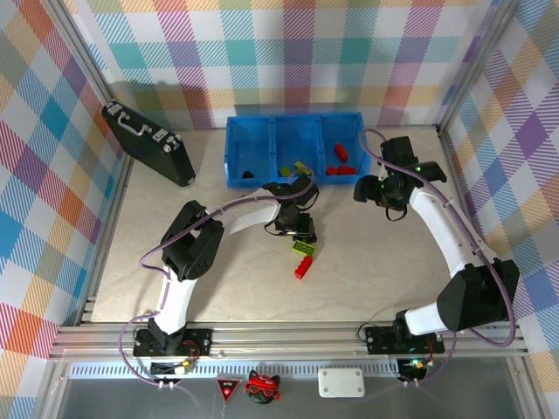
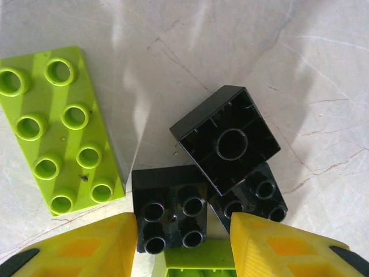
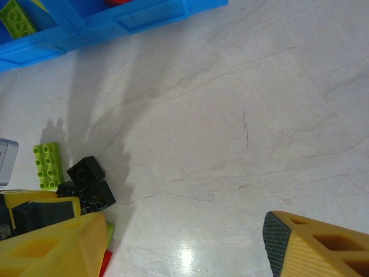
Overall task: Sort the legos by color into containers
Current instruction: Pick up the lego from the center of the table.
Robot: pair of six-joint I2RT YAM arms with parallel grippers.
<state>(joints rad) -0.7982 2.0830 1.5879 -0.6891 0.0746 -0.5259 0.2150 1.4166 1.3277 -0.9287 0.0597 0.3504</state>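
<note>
Nearest the arm bases, on the table (image 1: 218,288): red brick (image 1: 302,267), lime brick (image 1: 304,248), both unsorted. Next: left tool (image 2: 183,224) straddling a black brick (image 2: 172,210), clamp uncertain; upturned black brick (image 2: 225,138) touching it. Right tool (image 3: 184,231) spread, empty. Farthest: containers (image 1: 262,181) holding a black piece (image 1: 248,174), lime pieces (image 1: 301,166) and red pieces (image 1: 342,161); partly sorted.

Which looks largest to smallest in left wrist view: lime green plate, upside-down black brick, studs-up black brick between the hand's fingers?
1. Lime green plate: clearly largest.
2-3. Upside-down black brick and studs-up black brick: look alike; the first lies atop a third black brick, nearer the camera, so unranked.
</note>
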